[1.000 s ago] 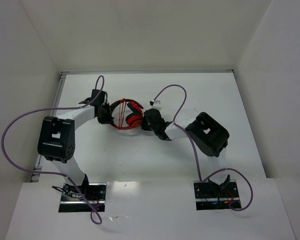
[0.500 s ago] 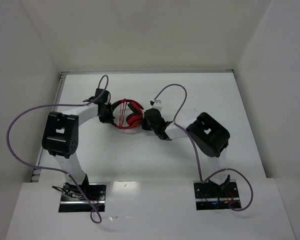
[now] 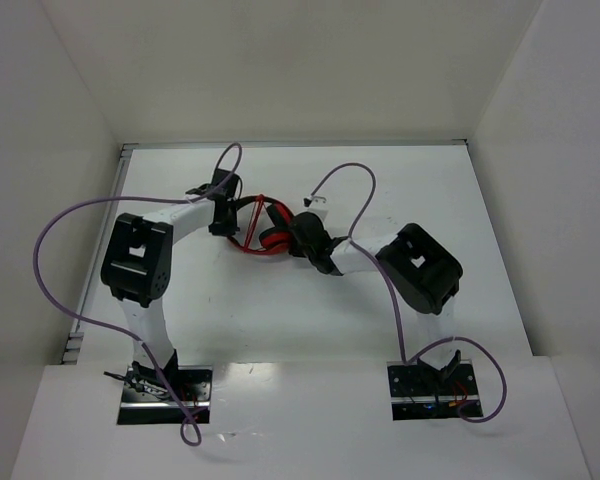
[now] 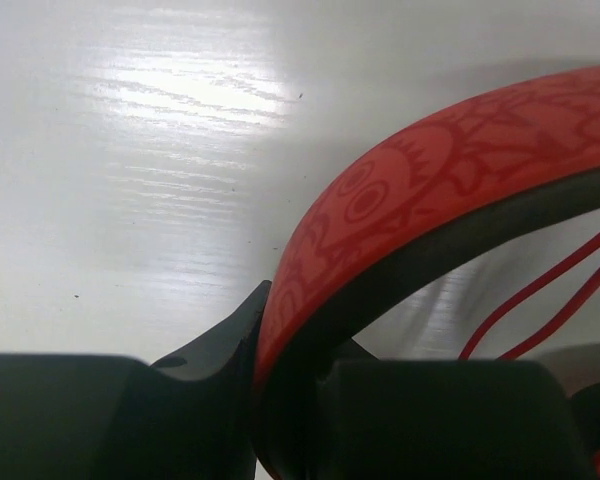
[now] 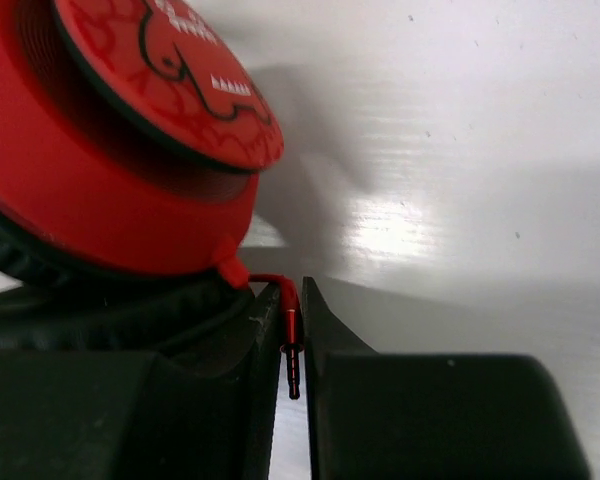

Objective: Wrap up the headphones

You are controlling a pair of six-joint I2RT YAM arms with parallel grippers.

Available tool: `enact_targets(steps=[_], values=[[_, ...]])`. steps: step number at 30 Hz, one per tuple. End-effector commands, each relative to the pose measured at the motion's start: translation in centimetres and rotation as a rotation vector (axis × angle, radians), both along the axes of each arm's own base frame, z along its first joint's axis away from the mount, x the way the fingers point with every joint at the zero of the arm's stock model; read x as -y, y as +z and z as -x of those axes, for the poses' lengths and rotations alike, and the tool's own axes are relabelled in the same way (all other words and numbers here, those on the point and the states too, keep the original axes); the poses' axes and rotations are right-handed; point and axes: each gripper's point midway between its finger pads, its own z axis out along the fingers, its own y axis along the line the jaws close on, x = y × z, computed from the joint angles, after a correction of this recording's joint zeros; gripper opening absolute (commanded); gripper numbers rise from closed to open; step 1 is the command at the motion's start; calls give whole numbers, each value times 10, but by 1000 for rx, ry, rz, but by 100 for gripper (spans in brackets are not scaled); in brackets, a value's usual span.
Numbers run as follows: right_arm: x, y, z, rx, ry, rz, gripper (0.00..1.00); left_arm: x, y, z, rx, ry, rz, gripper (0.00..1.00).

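The red and black headphones (image 3: 263,226) sit mid-table between my two grippers. My left gripper (image 3: 226,213) is shut on the headband (image 4: 410,190), red patterned outside and black inside. Thin red cable strands (image 4: 540,300) run across the band's opening. My right gripper (image 3: 300,236) is shut on the cable's red jack plug (image 5: 292,345), right beside the red ear cup (image 5: 130,140) and its black cushion (image 5: 100,300). The cup leans against my right gripper's left finger.
The white table (image 3: 430,190) is walled by white panels at the back and both sides. Purple robot cables (image 3: 55,240) loop off both arms. The arm bases (image 3: 165,385) stand at the near edge.
My left arm has swung right and toward the back, carrying the headband end with it. The headphones have turned and narrowed in the top view. The right gripper has barely moved.
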Motion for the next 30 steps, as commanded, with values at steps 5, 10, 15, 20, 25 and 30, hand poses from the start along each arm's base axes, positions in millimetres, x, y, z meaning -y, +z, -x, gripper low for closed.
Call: enact_targets(steps=[5,10,15,20,25,30], values=[[79,2,-1,8,-194,152,19,-35,9,6,-35,-17,-226,6],[82,11,2,19,-187,153,22,-7,7,7,-37,-84,-255,7],[91,20,6,30,-206,164,22,16,0,14,-46,-147,-314,10],[102,38,14,62,-219,130,24,15,-8,21,-67,-137,-304,21],[103,51,24,79,-167,118,43,21,-8,28,-73,-128,-256,59],[94,74,26,81,-43,113,85,29,3,25,-41,-129,-204,85]])
